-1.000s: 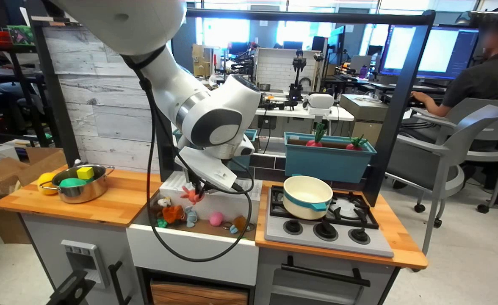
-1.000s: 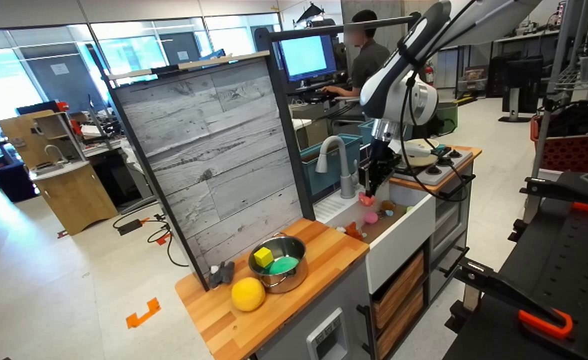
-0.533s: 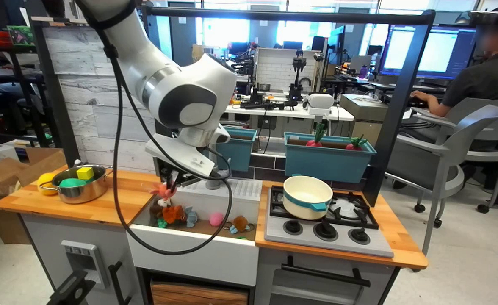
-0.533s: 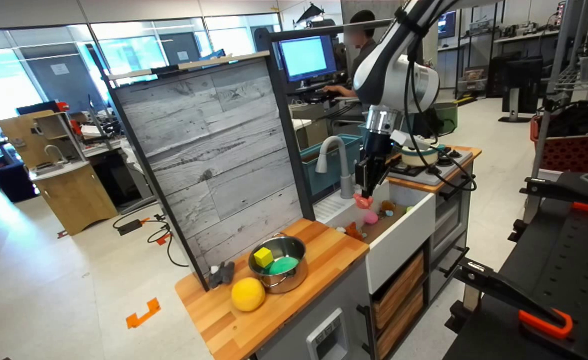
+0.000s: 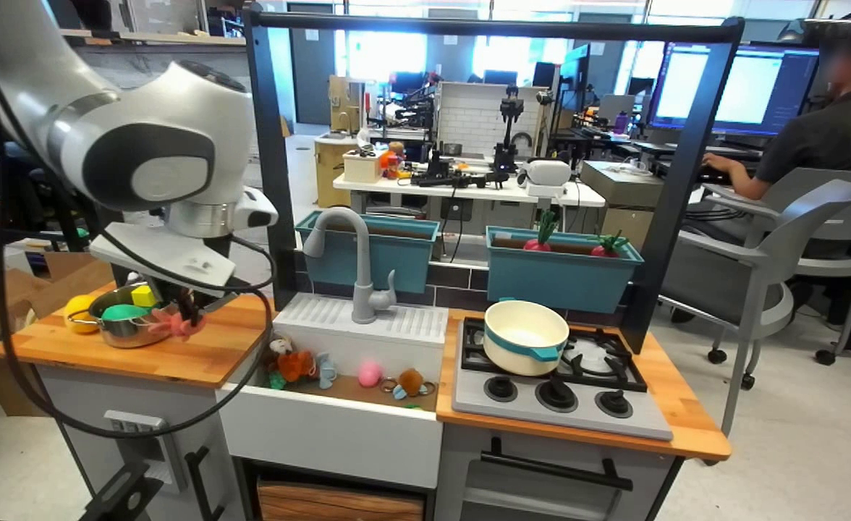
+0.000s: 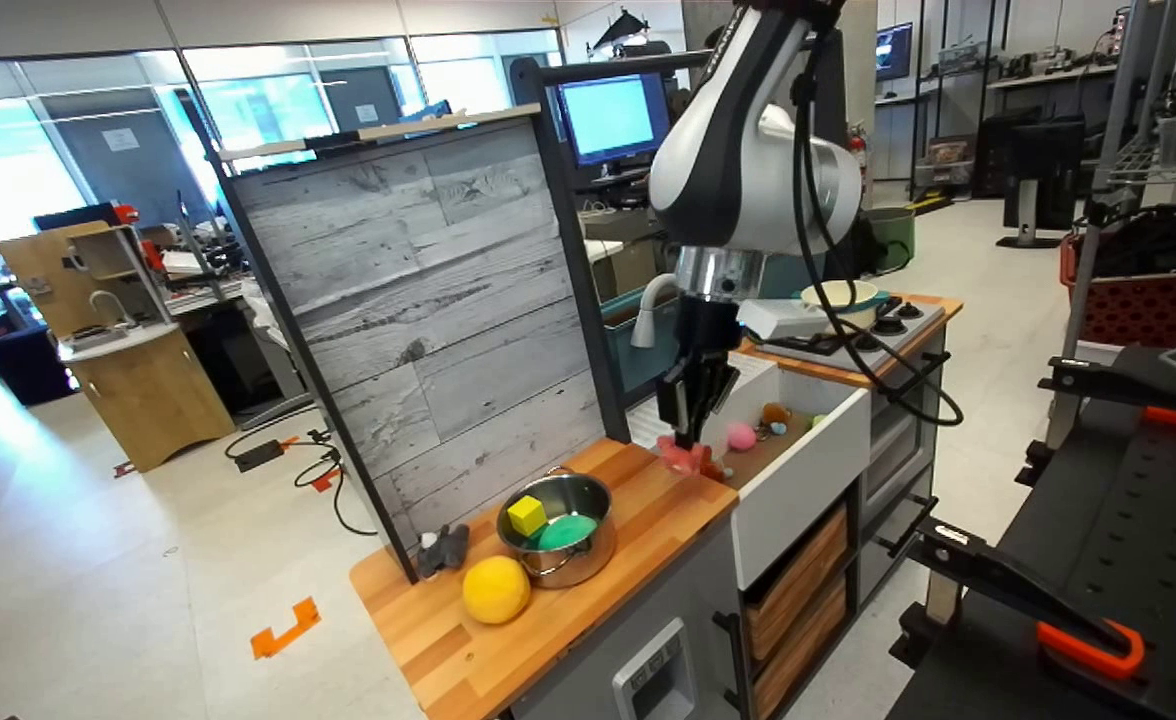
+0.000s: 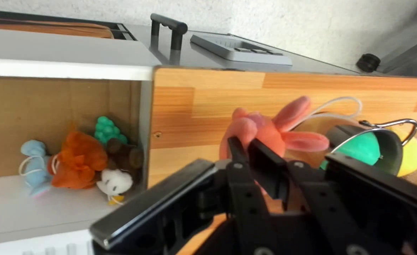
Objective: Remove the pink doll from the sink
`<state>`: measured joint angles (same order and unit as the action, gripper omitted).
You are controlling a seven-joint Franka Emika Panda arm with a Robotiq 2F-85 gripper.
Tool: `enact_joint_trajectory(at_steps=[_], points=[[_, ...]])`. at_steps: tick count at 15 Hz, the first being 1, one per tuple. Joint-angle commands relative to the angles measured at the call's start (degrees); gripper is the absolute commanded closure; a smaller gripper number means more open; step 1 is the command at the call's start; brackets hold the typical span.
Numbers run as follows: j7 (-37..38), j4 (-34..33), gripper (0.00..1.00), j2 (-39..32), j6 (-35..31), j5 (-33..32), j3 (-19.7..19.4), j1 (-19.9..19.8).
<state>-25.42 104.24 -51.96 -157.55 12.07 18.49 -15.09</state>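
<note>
The pink doll (image 5: pixel 178 325) has long ears and a white string loop. It hangs in my gripper (image 5: pixel 192 312) over the wooden counter, beside the sink (image 5: pixel 331 434). In an exterior view the doll (image 6: pixel 678 458) shows near the counter edge by the sink (image 6: pixel 798 485). In the wrist view the gripper (image 7: pixel 242 141) comes in from the bottom, its fingers nearly together and pinching the doll (image 7: pixel 270 136). The doll's ears point toward the metal pot (image 7: pixel 393 156). The white sink's rim (image 7: pixel 70 69) is at the left there. I cannot tell whether the doll touches the counter.
The metal pot (image 6: pixel 573 570) holds a green item and a yellow block; a yellow ball (image 6: pixel 496 590) stands beside it. Several toys, including an orange one (image 5: pixel 295 366) and a pink ball (image 5: pixel 370 373), lie in the sink. The grey faucet (image 5: pixel 362 268) rises behind it.
The arm has carried the pink doll out from above the sink to over the wooden counter, toward the metal pot. The gripper has stayed shut on it.
</note>
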Motion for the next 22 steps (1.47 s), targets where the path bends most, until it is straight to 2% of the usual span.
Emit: enact_joint_trajectory(at_steps=[1,5,8,9,10,13,17,18,20,22], points=[[5.69,1.34,0.97,-1.48,-10.84,-2.05,-2.20,6.51],[13.31,-1.54,0.97,-4.15,-15.34,-4.09,-6.33,12.07],[17.51,-2.84,0.97,-4.81,-16.32,-4.54,-9.30,14.43],[18.64,-3.27,0.64,-5.06,-16.52,-4.47,-9.83,14.71],[19.72,-3.61,0.63,-5.14,-16.39,-4.58,-10.79,15.32],[22.16,-4.52,0.42,-5.23,-15.10,-4.67,-12.96,16.35],[22.71,-4.58,0.14,-4.86,-11.84,-4.88,-13.09,15.53],[22.23,-3.45,0.31,-4.57,-14.09,-4.75,-12.28,15.00],[22.30,-3.51,0.15,-4.58,-13.21,-4.70,-12.35,14.97],[22.35,-3.53,0.14,-4.58,-13.06,-4.69,-12.35,14.98]])
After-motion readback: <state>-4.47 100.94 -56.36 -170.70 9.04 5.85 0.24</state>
